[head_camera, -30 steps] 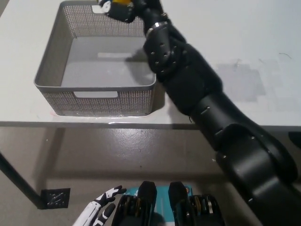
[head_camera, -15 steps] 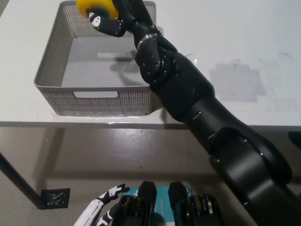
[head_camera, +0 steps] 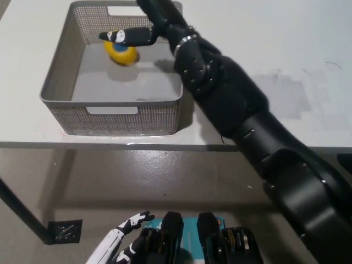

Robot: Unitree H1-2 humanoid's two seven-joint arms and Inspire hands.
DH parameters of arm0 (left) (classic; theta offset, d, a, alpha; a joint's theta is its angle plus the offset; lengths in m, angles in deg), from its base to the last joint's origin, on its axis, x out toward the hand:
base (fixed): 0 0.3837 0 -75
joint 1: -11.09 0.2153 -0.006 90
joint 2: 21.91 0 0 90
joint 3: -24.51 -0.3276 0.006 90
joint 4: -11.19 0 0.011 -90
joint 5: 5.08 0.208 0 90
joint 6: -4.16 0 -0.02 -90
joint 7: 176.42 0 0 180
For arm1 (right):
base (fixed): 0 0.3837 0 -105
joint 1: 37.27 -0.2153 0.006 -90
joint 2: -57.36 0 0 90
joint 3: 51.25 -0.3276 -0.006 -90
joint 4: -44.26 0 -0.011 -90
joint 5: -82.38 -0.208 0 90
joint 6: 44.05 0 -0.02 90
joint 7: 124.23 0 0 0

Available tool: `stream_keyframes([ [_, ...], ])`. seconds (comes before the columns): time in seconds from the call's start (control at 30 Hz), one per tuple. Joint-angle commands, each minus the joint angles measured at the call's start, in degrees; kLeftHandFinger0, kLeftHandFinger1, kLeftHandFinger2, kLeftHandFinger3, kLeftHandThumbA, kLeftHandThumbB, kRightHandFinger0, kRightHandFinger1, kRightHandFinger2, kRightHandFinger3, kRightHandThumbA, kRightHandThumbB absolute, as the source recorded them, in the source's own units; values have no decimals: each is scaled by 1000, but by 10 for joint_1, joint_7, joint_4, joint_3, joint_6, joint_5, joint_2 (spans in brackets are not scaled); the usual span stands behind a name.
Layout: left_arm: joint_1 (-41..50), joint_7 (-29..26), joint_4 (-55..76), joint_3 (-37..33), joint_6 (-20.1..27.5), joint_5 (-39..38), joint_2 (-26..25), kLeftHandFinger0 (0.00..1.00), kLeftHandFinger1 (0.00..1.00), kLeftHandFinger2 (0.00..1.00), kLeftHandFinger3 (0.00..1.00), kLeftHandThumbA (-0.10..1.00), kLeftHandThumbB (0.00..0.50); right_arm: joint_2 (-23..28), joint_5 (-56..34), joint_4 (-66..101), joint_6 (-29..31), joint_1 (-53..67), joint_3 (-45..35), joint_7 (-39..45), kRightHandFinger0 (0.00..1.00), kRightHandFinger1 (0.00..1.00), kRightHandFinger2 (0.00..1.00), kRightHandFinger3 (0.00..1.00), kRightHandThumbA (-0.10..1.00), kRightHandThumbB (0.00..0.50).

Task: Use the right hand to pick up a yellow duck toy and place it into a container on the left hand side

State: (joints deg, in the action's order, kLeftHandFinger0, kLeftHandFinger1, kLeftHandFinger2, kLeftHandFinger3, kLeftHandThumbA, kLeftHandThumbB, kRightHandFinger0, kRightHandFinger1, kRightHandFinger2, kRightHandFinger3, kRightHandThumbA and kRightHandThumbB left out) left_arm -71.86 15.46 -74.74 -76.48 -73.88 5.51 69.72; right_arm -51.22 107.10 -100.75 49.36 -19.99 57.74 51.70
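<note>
Perforated grey plastic forms the walls of the basket [head_camera: 113, 118] on my white desk [head_camera: 264, 55], a rectangular tray with rounded corners, a slot handle in the near wall and another in the far one. Inside it, on the smooth grey floor towards the far side, sits the yellow duck toy [head_camera: 123, 54], a rounded glossy lump with a touch of blue on top; its upper part is covered by the black fingers [head_camera: 125, 37] above it, and I cannot make out a head or beak. My right hand [head_camera: 144, 28] reaches over the basket's far right corner, fingers stretched out flat towards picture left and not closed on anything; whether they brush the duck or hang just above it I cannot tell. Most of the palm is hidden by the wrist and cut by the top edge. The bulky black right arm [head_camera: 247, 126] slants up from the lower right, crossing the desk edge and masking the basket's right rim. My white left hand [head_camera: 124, 245] rests low at the bottom left, below the desk over the brown floor [head_camera: 110, 176], partly cut off, fingers apart and empty.
</note>
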Motion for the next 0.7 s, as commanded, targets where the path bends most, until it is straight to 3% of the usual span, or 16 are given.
stream_keyframes([
  [0.0,-11,6,13,-4,14,7,-9,1000,1000,1000,1000,941,220,63,-9,124,-33,3,-28,29,1000,1000,1000,1000,967,329],
  [0.1,-13,7,11,-4,15,7,-11,1000,1000,1000,1000,949,216,99,-19,198,-43,23,-52,38,1000,1000,1000,1000,934,300],
  [0.27,-15,8,17,-1,11,9,-15,1000,1000,1000,1000,937,186,187,-27,365,-85,62,-102,73,1000,1000,1000,1000,1000,327],
  [0.33,-16,6,17,0,12,12,-16,1000,1000,1000,1000,941,190,217,-34,421,-100,77,-120,89,1000,1000,1000,1000,1000,303],
  [0.4,-16,4,15,2,12,12,-16,1000,1000,1000,1000,949,205,249,-44,486,-122,100,-146,101,1000,1000,1000,1000,1000,313],
  [0.57,-15,-1,13,13,11,4,-16,1000,1000,1000,1000,967,221,293,-81,618,-165,165,-198,122,1000,1000,1000,1000,1000,307],
  [0.67,-16,-5,12,20,1,4,-14,1000,1000,1000,1000,1000,232,295,-106,692,-155,229,-225,113,1000,1000,1000,1000,1000,299],
])
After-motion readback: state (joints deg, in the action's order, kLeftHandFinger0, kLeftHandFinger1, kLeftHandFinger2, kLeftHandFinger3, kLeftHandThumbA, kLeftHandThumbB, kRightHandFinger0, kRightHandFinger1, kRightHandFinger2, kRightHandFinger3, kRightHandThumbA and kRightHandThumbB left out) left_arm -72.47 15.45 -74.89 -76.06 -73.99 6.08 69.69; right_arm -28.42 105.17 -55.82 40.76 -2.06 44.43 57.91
